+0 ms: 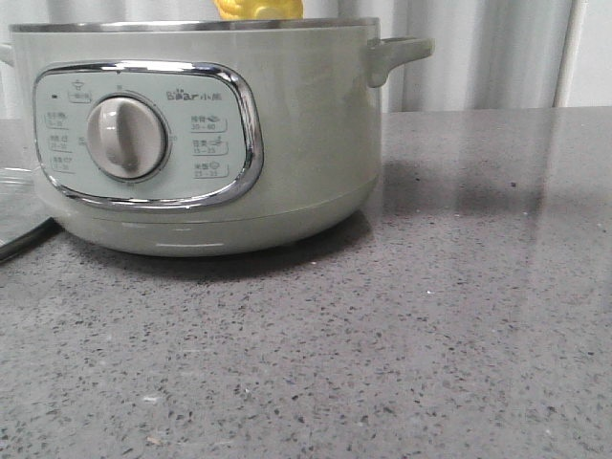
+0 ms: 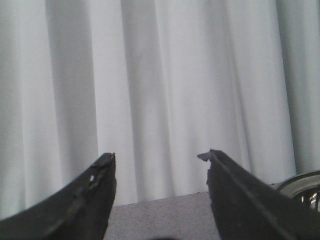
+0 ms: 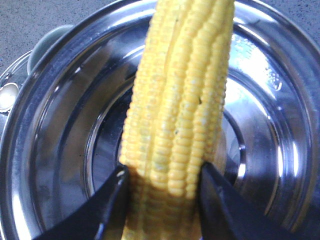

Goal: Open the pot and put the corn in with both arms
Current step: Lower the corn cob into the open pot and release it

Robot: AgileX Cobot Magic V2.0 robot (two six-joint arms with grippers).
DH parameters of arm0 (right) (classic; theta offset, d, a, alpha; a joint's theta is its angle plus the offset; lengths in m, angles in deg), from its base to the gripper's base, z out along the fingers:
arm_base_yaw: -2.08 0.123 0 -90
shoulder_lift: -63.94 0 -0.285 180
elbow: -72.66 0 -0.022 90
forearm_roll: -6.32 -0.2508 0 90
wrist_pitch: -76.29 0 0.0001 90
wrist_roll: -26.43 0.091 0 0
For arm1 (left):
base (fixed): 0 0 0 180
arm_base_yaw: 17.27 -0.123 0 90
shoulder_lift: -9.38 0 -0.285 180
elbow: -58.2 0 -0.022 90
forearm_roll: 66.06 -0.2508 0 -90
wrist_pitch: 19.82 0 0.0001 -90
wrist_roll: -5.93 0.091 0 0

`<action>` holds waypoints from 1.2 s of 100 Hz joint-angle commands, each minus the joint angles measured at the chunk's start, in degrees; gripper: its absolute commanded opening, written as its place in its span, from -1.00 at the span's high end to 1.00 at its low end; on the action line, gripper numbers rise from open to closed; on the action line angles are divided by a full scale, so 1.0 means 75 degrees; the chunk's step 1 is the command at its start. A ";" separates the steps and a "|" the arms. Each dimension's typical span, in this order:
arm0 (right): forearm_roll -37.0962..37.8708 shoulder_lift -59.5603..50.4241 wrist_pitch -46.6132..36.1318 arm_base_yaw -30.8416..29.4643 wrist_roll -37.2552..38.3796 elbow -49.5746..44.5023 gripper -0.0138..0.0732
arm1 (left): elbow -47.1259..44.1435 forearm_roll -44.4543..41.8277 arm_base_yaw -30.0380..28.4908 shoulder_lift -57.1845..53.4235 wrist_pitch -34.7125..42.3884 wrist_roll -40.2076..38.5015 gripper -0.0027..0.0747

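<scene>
The pale green pot fills the left of the front view, its lid off and its steel rim bare. The yellow corn pokes up just above that rim. In the right wrist view my right gripper is shut on the corn and holds it over the pot's shiny steel bowl. My left gripper is open and empty, facing the white curtain, with a bit of the pot's steel rim beside one finger.
A glass lid's edge lies on the grey speckled counter left of the pot. A white curtain hangs behind. The pot's side handle sticks out to the right.
</scene>
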 commanded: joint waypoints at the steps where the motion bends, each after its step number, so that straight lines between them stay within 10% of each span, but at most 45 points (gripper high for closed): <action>1: -0.0131 -0.0342 -0.0459 0.0018 -0.0109 0.0283 0.23 | 0.0265 0.0032 0.0003 -0.0002 0.0592 -0.0068 -0.02; 83: -0.0013 -0.0629 -0.0319 0.0018 -0.0109 0.0300 -0.05 | 0.0265 0.0045 0.0003 -0.0002 0.0403 -0.0068 -0.02; 120: 0.0881 -0.1459 0.0745 0.0018 -0.0109 0.0300 0.55 | 0.0265 0.0254 0.0003 -0.0202 -0.0424 -0.0360 0.37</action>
